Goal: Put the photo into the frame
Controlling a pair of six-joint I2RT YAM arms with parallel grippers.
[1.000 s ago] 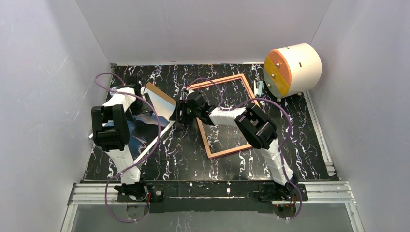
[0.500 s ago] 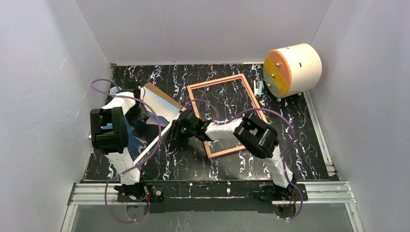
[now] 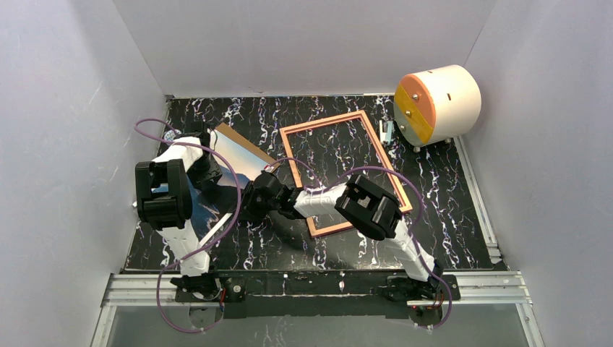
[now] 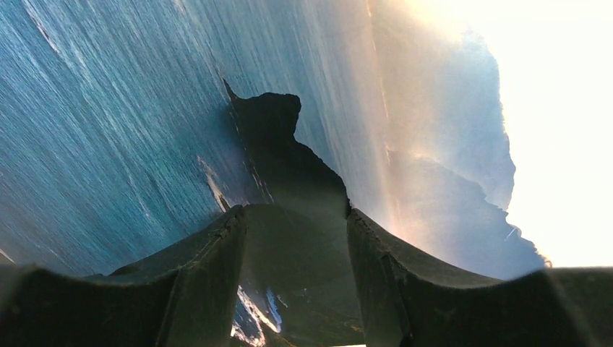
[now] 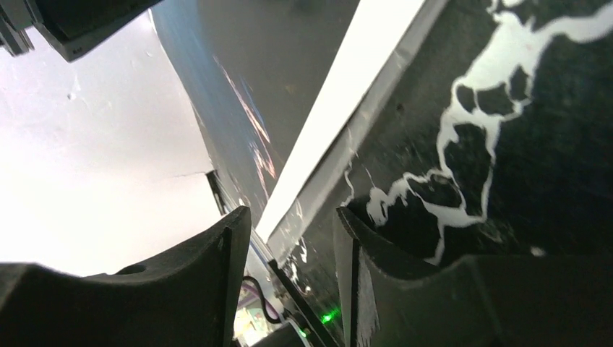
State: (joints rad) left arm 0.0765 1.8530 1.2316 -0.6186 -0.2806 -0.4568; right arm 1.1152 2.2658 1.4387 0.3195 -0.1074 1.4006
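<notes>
The photo (image 3: 235, 157), sea and cliffs face up, lies at the left on the brown backing board (image 3: 251, 144). It fills the left wrist view (image 4: 144, 108). My left gripper (image 3: 209, 173) is open, its tips (image 4: 295, 211) close above the print with nothing between them. My right gripper (image 3: 250, 205) is open at the photo's right edge. In the right wrist view the white edge of the photo (image 5: 347, 94) runs down into the gap between its fingers (image 5: 292, 211). The pink frame (image 3: 321, 122) lies flat at the table's middle, empty.
A white cylinder with an orange face (image 3: 437, 103) lies at the back right, with a small pale object (image 3: 388, 132) beside it. The black marbled table (image 3: 448, 202) is walled in by white panels on three sides. The right arm reaches across the frame's near corner.
My right gripper has moved left and toward the near edge, from the frame's left rail to the photo's right edge. The left gripper has shifted slightly on the photo.
</notes>
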